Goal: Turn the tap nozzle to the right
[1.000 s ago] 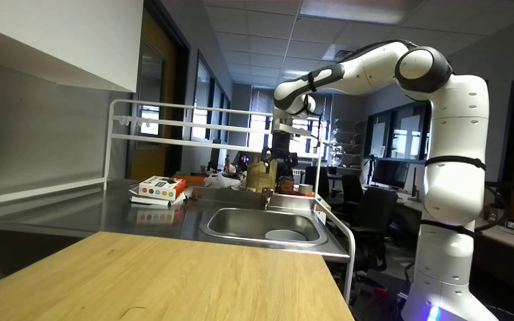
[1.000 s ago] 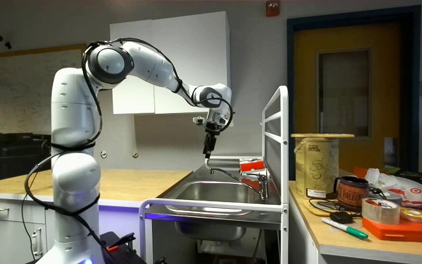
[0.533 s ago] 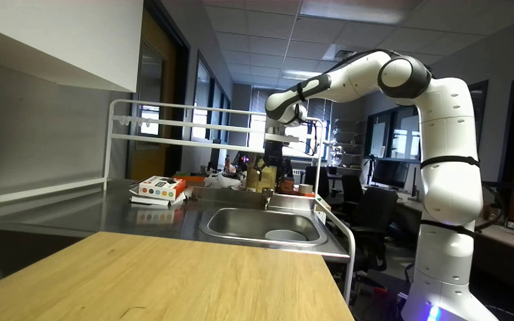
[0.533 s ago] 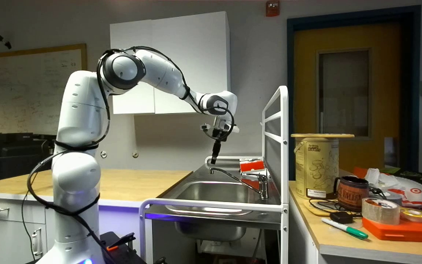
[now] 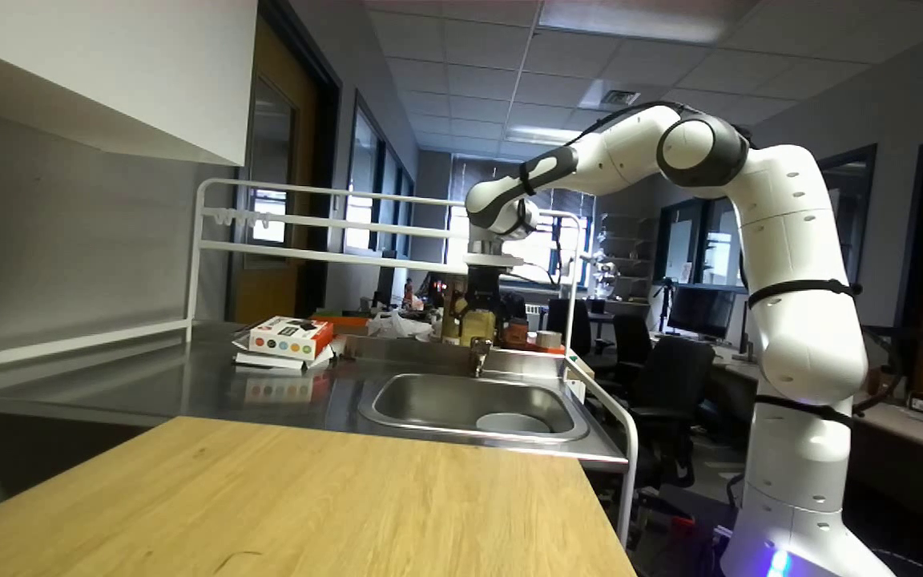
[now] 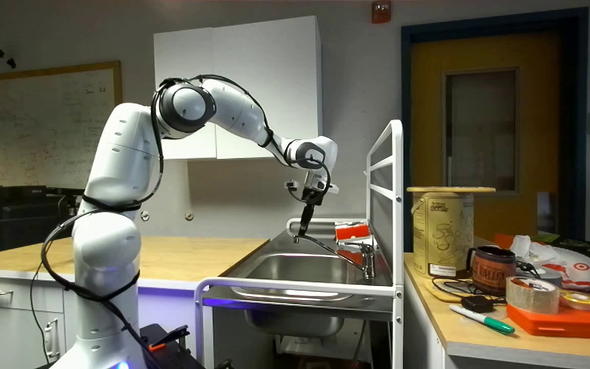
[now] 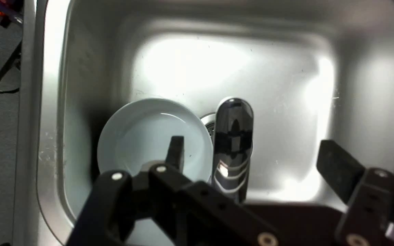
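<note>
The tap nozzle point(image 6: 328, 249) is a slim silvery spout that reaches out over the steel sink in an exterior view. In the wrist view the nozzle point(image 7: 233, 147) points up the picture, between the two fingers and closer to the left one. My gripper point(image 7: 251, 159) is open, with one finger on each side of the nozzle and no visible contact. In an exterior view the gripper point(image 6: 301, 231) points down, its fingertips at the nozzle's free end. In an exterior view the gripper point(image 5: 477, 320) is above the tap point(image 5: 479, 354), whose spout is hard to make out.
The sink basin point(image 7: 286, 102) lies below, with a pale round plate point(image 7: 142, 130) in it. A white rack point(image 6: 396, 205) stands behind the tap, and its low rail point(image 6: 295, 286) runs along the sink's side. A red and white box point(image 5: 289, 336) lies on the counter.
The arm has reached forward and lowered. The gripper has come down from above to the nozzle's free end. The nozzle has not moved visibly.
</note>
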Tool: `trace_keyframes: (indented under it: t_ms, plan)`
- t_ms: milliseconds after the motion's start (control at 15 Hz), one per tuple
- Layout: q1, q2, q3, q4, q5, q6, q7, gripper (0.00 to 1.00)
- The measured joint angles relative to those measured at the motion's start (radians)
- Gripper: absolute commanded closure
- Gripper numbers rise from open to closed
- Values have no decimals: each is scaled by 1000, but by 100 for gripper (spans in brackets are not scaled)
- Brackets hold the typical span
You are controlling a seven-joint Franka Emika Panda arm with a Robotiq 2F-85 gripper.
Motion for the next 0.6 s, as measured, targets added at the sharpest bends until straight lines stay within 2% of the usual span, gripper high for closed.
trace_keyframes:
  t_ms: [400,467,600]
  plan:
    - [-9,36,-23,0,2,-15,6,2]
    - [-10,42,-24,0,2,-18,6,25]
    - [-11,54,-26,0,1,-23,6,31]
